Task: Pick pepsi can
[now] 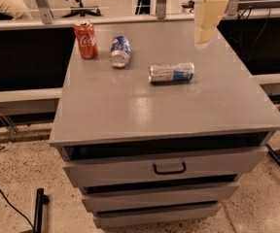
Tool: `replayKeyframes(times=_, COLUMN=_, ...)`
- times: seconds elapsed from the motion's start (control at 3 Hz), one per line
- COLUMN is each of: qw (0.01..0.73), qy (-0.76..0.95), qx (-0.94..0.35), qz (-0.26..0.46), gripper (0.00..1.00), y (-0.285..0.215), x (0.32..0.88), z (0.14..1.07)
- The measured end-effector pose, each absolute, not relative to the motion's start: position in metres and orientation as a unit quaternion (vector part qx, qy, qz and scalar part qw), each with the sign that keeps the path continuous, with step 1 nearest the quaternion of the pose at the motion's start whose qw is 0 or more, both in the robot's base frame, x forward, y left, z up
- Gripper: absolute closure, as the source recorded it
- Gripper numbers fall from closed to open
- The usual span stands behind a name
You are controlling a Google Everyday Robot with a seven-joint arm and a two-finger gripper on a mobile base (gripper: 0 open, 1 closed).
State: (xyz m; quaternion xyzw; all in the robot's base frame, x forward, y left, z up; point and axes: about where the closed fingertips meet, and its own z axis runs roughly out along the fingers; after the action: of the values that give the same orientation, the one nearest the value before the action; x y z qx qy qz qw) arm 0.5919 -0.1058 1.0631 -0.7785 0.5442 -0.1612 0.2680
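The pepsi can [120, 51] is blue with a silver end and lies on its side at the back left of the grey cabinet top [130, 106]. My gripper [205, 28] shows as a pale cream shape hanging from the top edge over the back right of the cabinet top. It is well to the right of the pepsi can and not touching anything.
A red Coca-Cola can [86, 39] stands upright just left of the pepsi can. A slim silver can with a blue patch [171, 73] lies on its side near the middle. The cabinet has drawers [169, 168] below, slightly open. A railing and office chairs stand behind.
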Motion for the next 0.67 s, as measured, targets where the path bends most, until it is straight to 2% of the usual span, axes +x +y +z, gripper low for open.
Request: replayKeyframes(times=0.67, qw=0.271, qy=0.529, qx=-0.787, qz=-0.164, gripper=0.00, y=-0.0975, x=0.5974, z=1.0659)
